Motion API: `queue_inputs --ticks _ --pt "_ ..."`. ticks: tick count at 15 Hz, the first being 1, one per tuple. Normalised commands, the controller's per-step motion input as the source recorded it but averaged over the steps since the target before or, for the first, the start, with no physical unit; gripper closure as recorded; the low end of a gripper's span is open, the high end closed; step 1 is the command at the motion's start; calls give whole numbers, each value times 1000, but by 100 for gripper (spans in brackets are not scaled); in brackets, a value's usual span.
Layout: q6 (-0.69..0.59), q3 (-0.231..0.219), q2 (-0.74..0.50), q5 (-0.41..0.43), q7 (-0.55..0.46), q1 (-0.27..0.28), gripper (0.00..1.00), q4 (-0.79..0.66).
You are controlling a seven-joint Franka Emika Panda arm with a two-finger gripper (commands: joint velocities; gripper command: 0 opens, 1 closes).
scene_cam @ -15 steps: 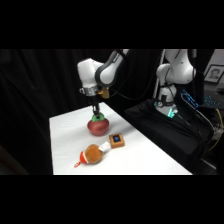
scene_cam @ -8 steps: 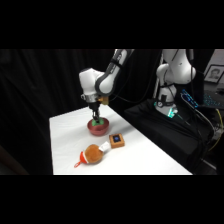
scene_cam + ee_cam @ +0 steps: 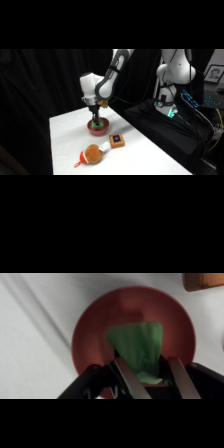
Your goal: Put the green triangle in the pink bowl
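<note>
Wrist view, flat green triangle (image 3: 136, 346) (rounded corners), round pink bowl (image 3: 90, 331)

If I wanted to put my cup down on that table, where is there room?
Bare patches: the table's left strip beside the pink bowl, and the near right corner past the brown block. Crowded: the middle, where bowl, block and orange bottle cluster under the gripper.

White table (image 3: 65, 145) with pink bowl (image 3: 98, 129), orange bottle (image 3: 92, 154), brown block (image 3: 117, 140)

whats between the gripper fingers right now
The green triangle lies between the gripper fingers, inside the pink bowl. The wrist view shows it; from the side the gripper hides only part of it.
</note>
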Motion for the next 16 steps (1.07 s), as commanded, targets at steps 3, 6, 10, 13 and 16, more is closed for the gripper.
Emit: queue_inputs --ticks 3,6,10,13,16 --pt "64 -18 40 83 -10 -11 4 89" --pt "-28 -17 -58 63 -42 -12 0 49" --pt "-128 -10 -252 60 -120 -34 0 -50" --pt "-234 -22 -413 19 -168 -27 0 -113" --pt "-269 -65 -445 -69 -112 10 0 -128"
